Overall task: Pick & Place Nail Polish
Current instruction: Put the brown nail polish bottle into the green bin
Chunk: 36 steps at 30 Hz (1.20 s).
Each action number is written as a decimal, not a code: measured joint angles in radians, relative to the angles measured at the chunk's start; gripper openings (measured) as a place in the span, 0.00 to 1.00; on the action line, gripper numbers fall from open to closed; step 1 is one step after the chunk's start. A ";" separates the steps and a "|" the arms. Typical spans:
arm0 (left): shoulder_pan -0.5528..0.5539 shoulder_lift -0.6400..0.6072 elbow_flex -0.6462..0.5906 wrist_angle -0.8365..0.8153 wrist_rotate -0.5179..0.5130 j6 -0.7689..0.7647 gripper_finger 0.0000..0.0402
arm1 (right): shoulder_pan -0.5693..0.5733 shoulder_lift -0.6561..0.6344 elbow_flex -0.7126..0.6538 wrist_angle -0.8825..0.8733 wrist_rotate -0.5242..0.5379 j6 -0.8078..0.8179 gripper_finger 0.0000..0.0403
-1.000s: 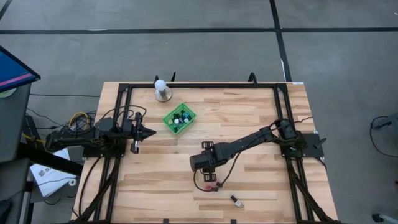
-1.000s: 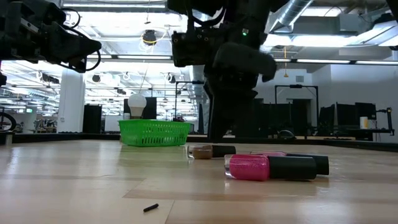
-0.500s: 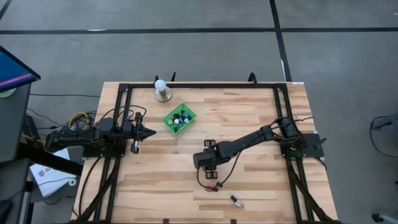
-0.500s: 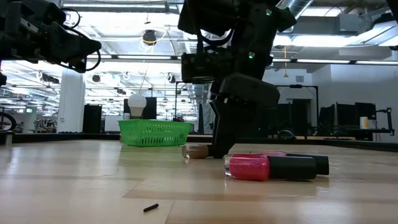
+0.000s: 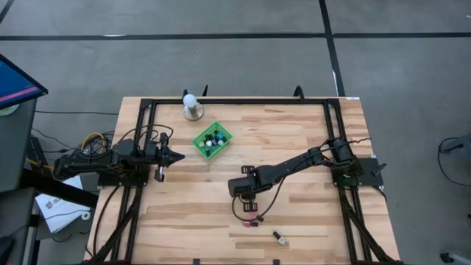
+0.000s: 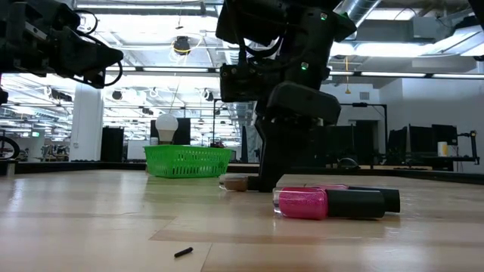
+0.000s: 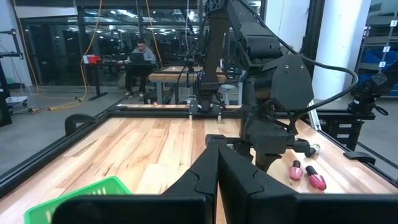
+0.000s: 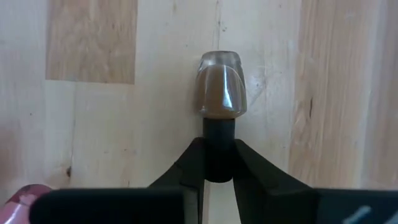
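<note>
The right gripper (image 8: 214, 163) is reaching down to the middle of the wooden table (image 5: 294, 140), its two fingers (image 8: 186, 168) pinching the dark cap of a brown nail polish bottle (image 8: 221, 93). The bottle is lying flat on the wood, its glossy brown body pointing away from the fingers. In the low view the same bottle (image 6: 236, 182) is showing just to the left of the right gripper (image 6: 266, 180), touching the tabletop.

Just right of it, nearer the camera at table height, a pink nail polish bottle (image 6: 302, 203) with a dark cap is lying on its side, and a second pink bottle (image 6: 333, 188) is lying just behind it. From above, the pink pair (image 5: 252, 218) is sitting near the gripper on the near side, and one more small bottle (image 5: 280, 237) is resting farther toward the near edge.

The green mesh basket (image 5: 199, 138) is standing left of centre toward the far side, holding several small bottles (image 5: 214, 139) with dark and pale caps. A white ball on a round base (image 5: 190, 105) is standing by the far edge, beyond the basket.

The left gripper (image 5: 163, 155) is hanging above the left side of the table, well apart from the bottles, its fingers (image 7: 199, 177) pressed together with nothing between them.
</note>
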 joint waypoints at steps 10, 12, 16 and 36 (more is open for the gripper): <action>0.000 0.000 0.000 0.000 0.000 0.000 0.00 | -0.003 0.002 0.019 -0.006 -0.016 0.062 0.10; 0.000 0.000 0.000 0.000 0.000 0.000 0.00 | -0.007 0.004 0.034 -0.005 -0.016 0.061 0.10; 0.000 0.000 0.000 0.000 0.001 0.000 0.00 | -0.016 0.010 0.055 0.004 -0.021 0.055 0.12; 0.000 0.000 0.000 0.000 0.001 0.000 0.00 | -0.120 -0.004 0.225 0.081 0.001 0.063 0.11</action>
